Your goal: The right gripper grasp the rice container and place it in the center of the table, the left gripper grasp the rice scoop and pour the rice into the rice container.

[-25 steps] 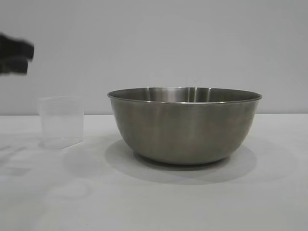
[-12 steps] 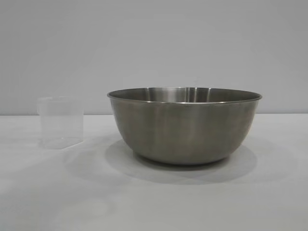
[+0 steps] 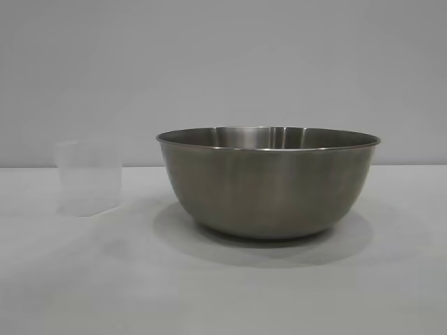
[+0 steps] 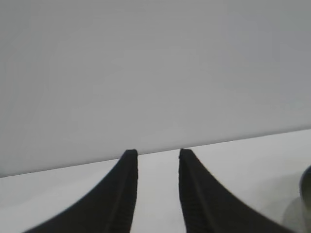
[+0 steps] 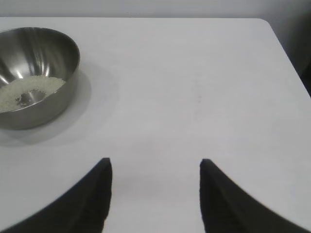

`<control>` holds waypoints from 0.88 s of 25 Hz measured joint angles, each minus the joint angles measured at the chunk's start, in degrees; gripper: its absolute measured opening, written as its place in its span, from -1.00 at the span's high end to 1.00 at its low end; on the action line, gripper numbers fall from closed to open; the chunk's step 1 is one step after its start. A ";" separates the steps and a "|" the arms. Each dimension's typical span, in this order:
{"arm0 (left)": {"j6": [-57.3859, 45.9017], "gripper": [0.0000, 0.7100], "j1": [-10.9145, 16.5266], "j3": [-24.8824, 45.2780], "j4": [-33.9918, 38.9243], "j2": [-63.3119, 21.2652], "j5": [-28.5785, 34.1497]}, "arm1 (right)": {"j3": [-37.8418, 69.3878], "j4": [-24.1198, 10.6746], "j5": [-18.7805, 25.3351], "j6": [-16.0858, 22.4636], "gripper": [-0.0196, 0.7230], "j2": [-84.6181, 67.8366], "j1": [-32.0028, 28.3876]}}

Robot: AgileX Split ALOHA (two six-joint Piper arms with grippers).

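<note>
The rice container (image 3: pixel 269 181), a large steel bowl, stands on the white table (image 3: pixel 223 293) near its middle. In the right wrist view the bowl (image 5: pixel 34 73) holds a pale patch of rice (image 5: pixel 26 90) on its bottom. The rice scoop (image 3: pixel 89 176), a translucent plastic cup, stands upright and looks empty to the left of the bowl. Neither arm shows in the exterior view. My left gripper (image 4: pixel 158 154) is open and empty above bare table. My right gripper (image 5: pixel 154 162) is open and empty, well away from the bowl.
The table's far edge and rounded corner (image 5: pixel 265 22) show in the right wrist view. A sliver of the bowl's side (image 4: pixel 306 189) shows at the border of the left wrist view. A plain grey wall stands behind the table.
The left gripper, blurred at the exterior view's left border one second ago, has moved out of that view. The bowl and the scoop have not moved.
</note>
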 joint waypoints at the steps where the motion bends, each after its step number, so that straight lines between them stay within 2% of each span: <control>1: 0.66 0.49 0.00 0.00 0.03 -1.55 1.76 | 0.00 0.00 0.00 0.00 -0.10 0.00 0.00; 13: 2.74 0.49 0.00 0.17 -0.02 -16.08 23.02 | 0.00 0.00 0.00 0.00 -0.10 0.00 0.00; 16: 2.74 0.49 0.00 -0.84 0.02 -20.99 31.22 | 0.00 0.00 0.00 0.00 -0.10 0.00 0.00; 22: 0.13 0.49 0.00 -8.26 4.01 -27.47 47.60 | 0.00 0.00 0.00 0.00 -0.10 0.00 0.00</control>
